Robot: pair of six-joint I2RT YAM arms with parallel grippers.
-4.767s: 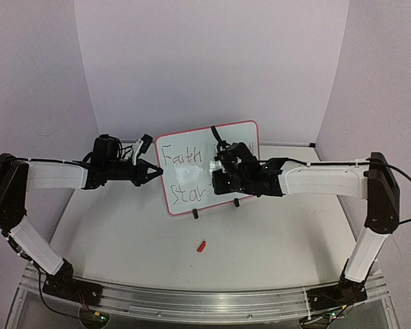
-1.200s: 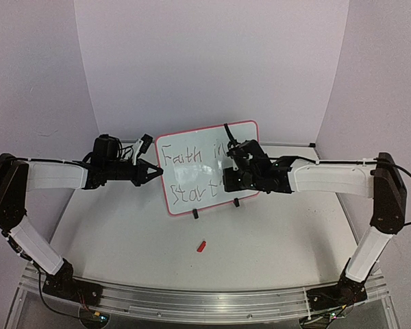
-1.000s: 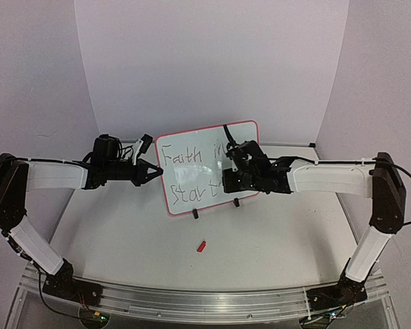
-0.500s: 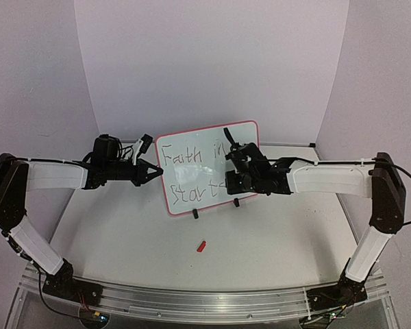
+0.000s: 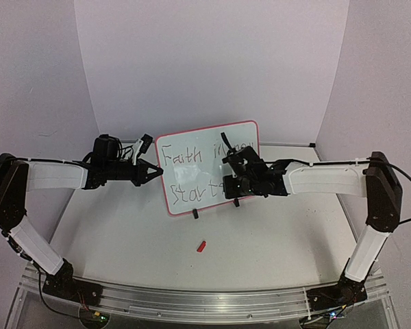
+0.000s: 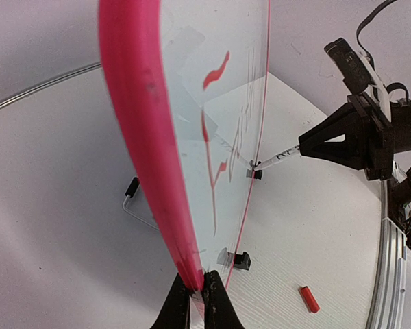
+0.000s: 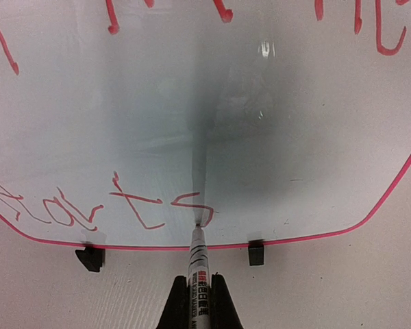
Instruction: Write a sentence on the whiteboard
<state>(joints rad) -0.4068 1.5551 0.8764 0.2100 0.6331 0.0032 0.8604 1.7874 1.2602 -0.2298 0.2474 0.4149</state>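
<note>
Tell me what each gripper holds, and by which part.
The left gripper pinches the whiteboard by the pink rim of its side edge. The right gripper grips a marker by its barrel, with the tip on the board.

The whiteboard (image 5: 192,152) stands mid-way on the table (image 5: 274,240). The left pincer (image 5: 156,172) clamps its 9 o'clock edge. The right pincer (image 7: 200,282), before its 4 o'clock corner, presses a marker (image 7: 198,255) against the sentence (image 7: 147,205). A cap (image 5: 201,245) lies at the board's 6 o'clock, apart.
</note>
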